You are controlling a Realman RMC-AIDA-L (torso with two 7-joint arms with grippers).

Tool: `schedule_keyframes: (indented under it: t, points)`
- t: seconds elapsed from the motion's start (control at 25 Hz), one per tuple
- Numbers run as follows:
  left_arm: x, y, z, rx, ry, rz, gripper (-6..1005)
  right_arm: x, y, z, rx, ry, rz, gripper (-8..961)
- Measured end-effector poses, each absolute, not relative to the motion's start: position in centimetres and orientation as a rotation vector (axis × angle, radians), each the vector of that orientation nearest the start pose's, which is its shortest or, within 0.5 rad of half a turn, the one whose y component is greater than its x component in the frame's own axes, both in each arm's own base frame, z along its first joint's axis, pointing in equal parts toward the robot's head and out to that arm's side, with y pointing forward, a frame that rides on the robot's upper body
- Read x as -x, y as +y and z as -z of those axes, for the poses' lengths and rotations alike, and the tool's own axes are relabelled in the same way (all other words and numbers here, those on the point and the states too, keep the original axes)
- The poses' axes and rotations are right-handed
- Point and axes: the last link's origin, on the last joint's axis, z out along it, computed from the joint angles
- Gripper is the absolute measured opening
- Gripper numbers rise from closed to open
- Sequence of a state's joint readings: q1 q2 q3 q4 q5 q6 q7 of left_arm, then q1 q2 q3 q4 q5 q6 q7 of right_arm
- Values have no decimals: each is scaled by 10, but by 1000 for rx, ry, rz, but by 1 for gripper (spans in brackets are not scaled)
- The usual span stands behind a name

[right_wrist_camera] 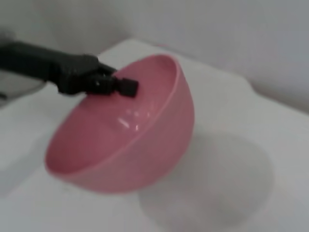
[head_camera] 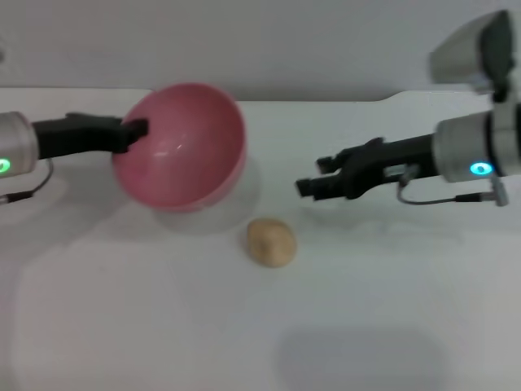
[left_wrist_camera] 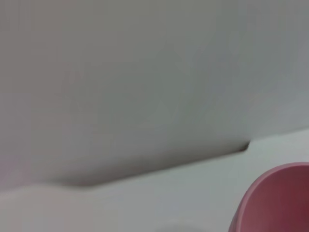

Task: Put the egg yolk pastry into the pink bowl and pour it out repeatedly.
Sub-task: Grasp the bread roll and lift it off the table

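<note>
The pink bowl point(head_camera: 183, 147) is lifted off the table and tilted, its opening turned toward me, and nothing lies inside it. My left gripper point(head_camera: 134, 133) is shut on the bowl's left rim; the right wrist view shows its black fingers point(right_wrist_camera: 116, 86) clamped over that rim of the bowl point(right_wrist_camera: 130, 140). A slice of the bowl's rim point(left_wrist_camera: 277, 203) shows in the left wrist view. The egg yolk pastry point(head_camera: 271, 241), a small tan ball, rests on the white table just below and right of the bowl. My right gripper point(head_camera: 313, 181) hovers open to the pastry's upper right, holding nothing.
The white table point(head_camera: 163, 326) runs back to a grey wall, its far edge point(head_camera: 326, 100) just behind the bowl. Part of the robot's body point(head_camera: 480, 49) shows at the upper right.
</note>
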State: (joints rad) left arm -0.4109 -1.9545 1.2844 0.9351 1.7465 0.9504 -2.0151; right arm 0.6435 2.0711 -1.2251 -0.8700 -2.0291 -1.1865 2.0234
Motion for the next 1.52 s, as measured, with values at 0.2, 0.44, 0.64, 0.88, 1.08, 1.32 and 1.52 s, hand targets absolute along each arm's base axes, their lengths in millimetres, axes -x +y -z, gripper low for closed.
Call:
schedule_keyframes:
  t: [0.2,0.44,0.64,0.88,1.08,1.32,1.52]
  points:
    - [286,378,-62,2233,-1210,269,17,-181,390,61,2801,800,-105,540]
    - [300,361,-79,2190,-1307,186,21,-175,386,83,2838,692,3,581]
    - [301,355,-82,2174,-1308,202,24,-170,379,94,2879,646,33,574]
    - [296,356,-76,2188,-1302,211,24,-174,374,110,2871,573,104,567]
    - [291,358,-72,2202,-1293,217,25,-176,371,125,2842,527,114,560]
    - [288,357,-68,2213,-1294,226,25,-179,372,125,2832,533,118,552]
    - [286,356,-64,2219,-1296,230,25,-185,375,115,2797,614,56,424]
